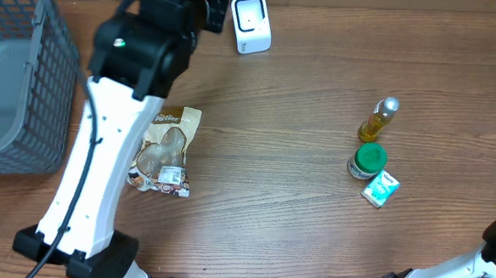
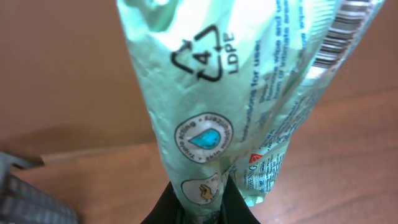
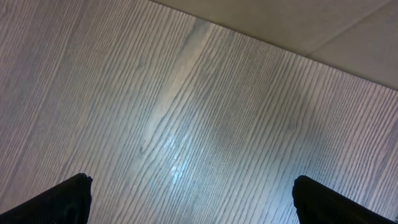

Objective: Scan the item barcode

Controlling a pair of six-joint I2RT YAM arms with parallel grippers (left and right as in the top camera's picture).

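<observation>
A pale green plastic packet [image 2: 217, 99] fills the left wrist view, and my left gripper [image 2: 200, 200] is shut on its lower end. Its barcode [image 2: 344, 31] shows at the upper right edge, partly cut off. In the overhead view my left arm [image 1: 143, 40] reaches toward the back of the table, its wrist close beside the white scanner [image 1: 252, 24]; the packet is out of frame there. My right gripper [image 3: 193, 194] stands wide open over bare wood, with nothing between its fingers.
A brown snack bag [image 1: 167, 149] lies beside the left arm. A yellow bottle [image 1: 378, 120], a green-lidded jar [image 1: 367, 160] and a small teal box [image 1: 380, 188] sit at the right. A grey wire basket [image 1: 22, 76] stands at the far left.
</observation>
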